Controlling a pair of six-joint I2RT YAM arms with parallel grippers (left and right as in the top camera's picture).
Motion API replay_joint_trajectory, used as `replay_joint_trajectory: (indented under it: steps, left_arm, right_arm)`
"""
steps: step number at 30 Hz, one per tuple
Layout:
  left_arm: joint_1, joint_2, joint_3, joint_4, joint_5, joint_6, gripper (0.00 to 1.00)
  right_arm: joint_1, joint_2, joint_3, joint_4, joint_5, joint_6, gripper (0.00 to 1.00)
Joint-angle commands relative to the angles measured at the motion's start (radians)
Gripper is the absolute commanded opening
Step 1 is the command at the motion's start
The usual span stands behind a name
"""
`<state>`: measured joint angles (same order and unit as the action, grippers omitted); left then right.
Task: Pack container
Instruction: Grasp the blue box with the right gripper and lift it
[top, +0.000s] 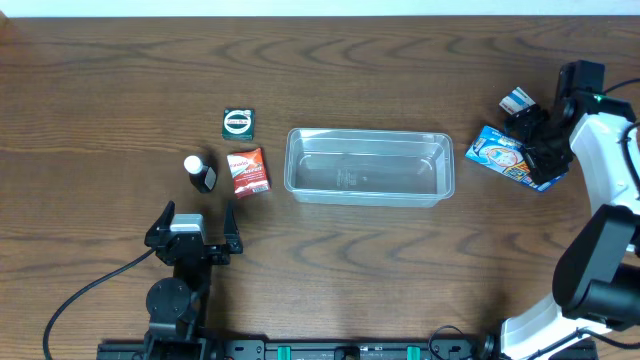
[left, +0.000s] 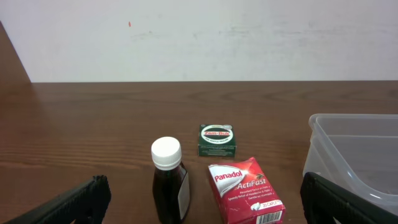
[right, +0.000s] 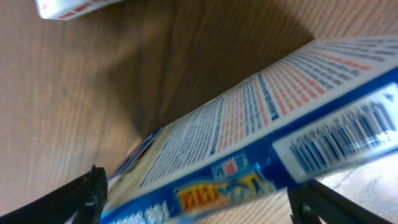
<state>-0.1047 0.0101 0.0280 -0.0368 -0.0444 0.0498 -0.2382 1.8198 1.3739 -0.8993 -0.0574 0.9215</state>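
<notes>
The container is a clear shallow plastic tub at the table's middle, with nothing in it; its left end shows in the left wrist view. My left gripper is open and empty, just in front of a dark bottle with a white cap and a red Panadol box. In the left wrist view the gripper frames the bottle and the red box. My right gripper is open and straddles a blue box, which looks tilted between the fingers in the right wrist view.
A green round-logo tin lies behind the red box and also shows in the left wrist view. A small white and blue packet lies behind the blue box, near the right arm.
</notes>
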Motion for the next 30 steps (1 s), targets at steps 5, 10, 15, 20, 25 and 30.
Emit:
replay_joint_trajectory:
  steps: [5, 10, 15, 20, 25, 30]
  left_arm:
    - [0.006, -0.006, -0.024, -0.032, -0.015, 0.006, 0.98]
    - [0.006, -0.006, -0.024, -0.032, -0.015, 0.006, 0.98]
    - [0.006, -0.006, -0.024, -0.032, -0.016, 0.006, 0.98]
    - [0.006, -0.006, -0.024, -0.032, -0.015, 0.006, 0.98]
    - [0.006, -0.006, -0.024, -0.032, -0.015, 0.006, 0.98]
    - [0.006, -0.006, -0.024, -0.032, -0.016, 0.006, 0.98]
  right_arm:
    - [-0.007, 0.013, 0.020, 0.012, 0.073, -0.076, 0.81]
    - [-0.006, 0.013, 0.020, 0.009, 0.079, -0.160, 0.63]
    - [-0.005, 0.013, 0.020, -0.003, 0.079, -0.246, 0.33]
    - [-0.005, 0.013, 0.020, -0.024, 0.079, -0.300, 0.27]
    - [-0.005, 0.013, 0.020, -0.034, 0.075, -0.381, 0.04]
    - [-0.006, -0.009, 0.021, -0.035, 0.006, -0.543, 0.01]
